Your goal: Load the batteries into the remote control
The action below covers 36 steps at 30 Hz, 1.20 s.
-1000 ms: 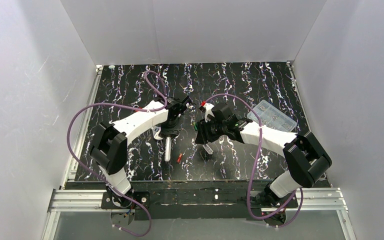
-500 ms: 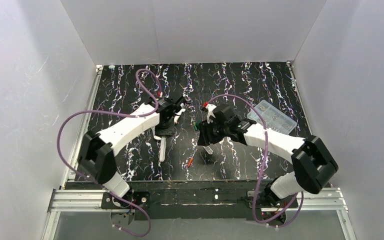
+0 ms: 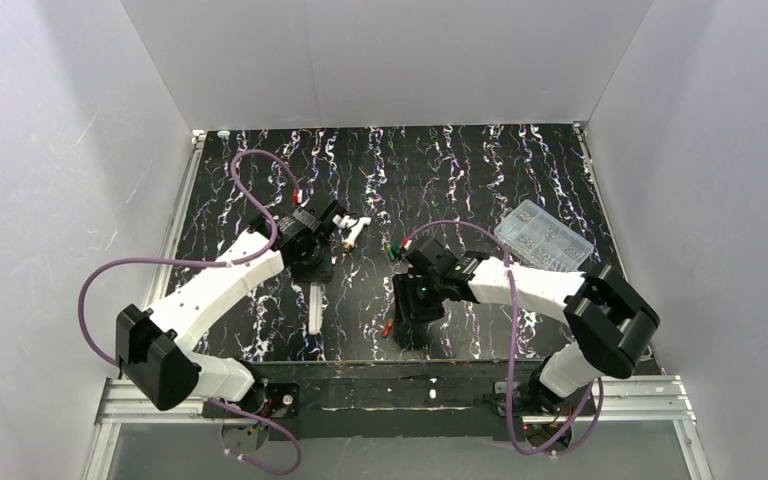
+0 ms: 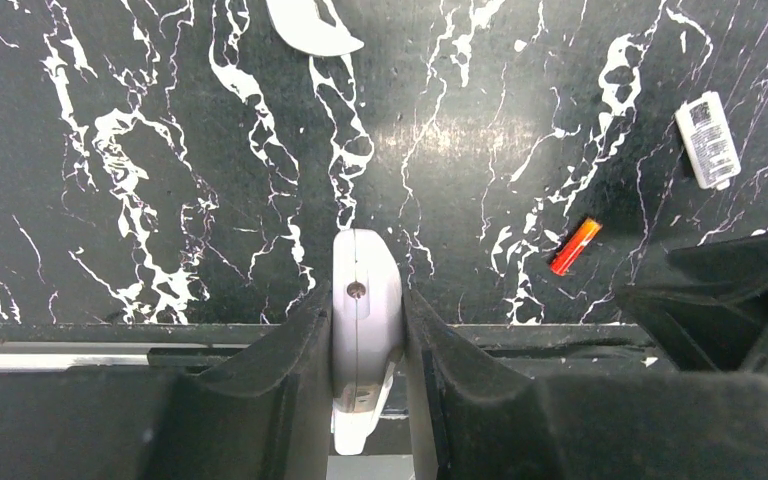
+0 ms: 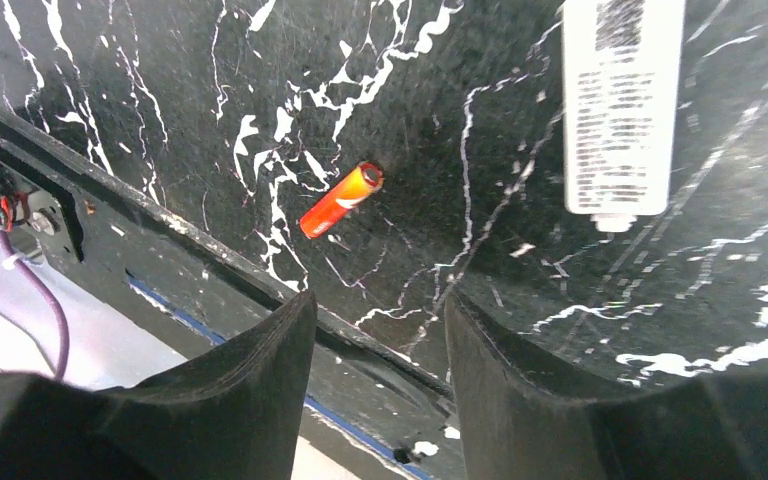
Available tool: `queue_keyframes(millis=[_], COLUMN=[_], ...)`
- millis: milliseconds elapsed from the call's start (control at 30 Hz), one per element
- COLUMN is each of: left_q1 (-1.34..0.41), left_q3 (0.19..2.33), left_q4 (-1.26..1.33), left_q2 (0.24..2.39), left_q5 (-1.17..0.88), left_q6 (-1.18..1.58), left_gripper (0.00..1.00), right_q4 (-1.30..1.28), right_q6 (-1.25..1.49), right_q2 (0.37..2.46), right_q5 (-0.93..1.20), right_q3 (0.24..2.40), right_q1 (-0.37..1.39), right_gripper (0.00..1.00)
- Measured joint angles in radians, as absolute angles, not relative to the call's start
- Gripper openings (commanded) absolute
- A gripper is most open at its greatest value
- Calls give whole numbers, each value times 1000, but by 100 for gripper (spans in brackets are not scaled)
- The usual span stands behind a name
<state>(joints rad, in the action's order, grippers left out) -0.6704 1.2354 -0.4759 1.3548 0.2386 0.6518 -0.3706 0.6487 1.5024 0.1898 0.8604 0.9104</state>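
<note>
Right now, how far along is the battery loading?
Looks done: a whitish cover plate lies loose on the table, which suggests the remote control was opened. In hand: the left fingers clamp the remote control; the right fingers stand open and empty near one red-orange battery, not touching it. Left: gripping that battery and seating it; no battery shows inside the remote control.
</note>
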Motion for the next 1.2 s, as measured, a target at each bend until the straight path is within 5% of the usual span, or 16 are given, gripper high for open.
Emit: queue_keyframes(millis=[600, 1200], left_q1=[-657, -648], left_q3=[1186, 1171], left_q4=[-473, -453], left_q2=[1161, 1036], left_q5=[119, 29], left_q6=[604, 602], left_gripper=[0, 0], right_q4=[-509, -569], right_q6=[1035, 1075], right_q2=[1659, 1728], right_q5=[44, -20], right_q3=[979, 1088], right_q1=[984, 1017], right_gripper=[46, 42])
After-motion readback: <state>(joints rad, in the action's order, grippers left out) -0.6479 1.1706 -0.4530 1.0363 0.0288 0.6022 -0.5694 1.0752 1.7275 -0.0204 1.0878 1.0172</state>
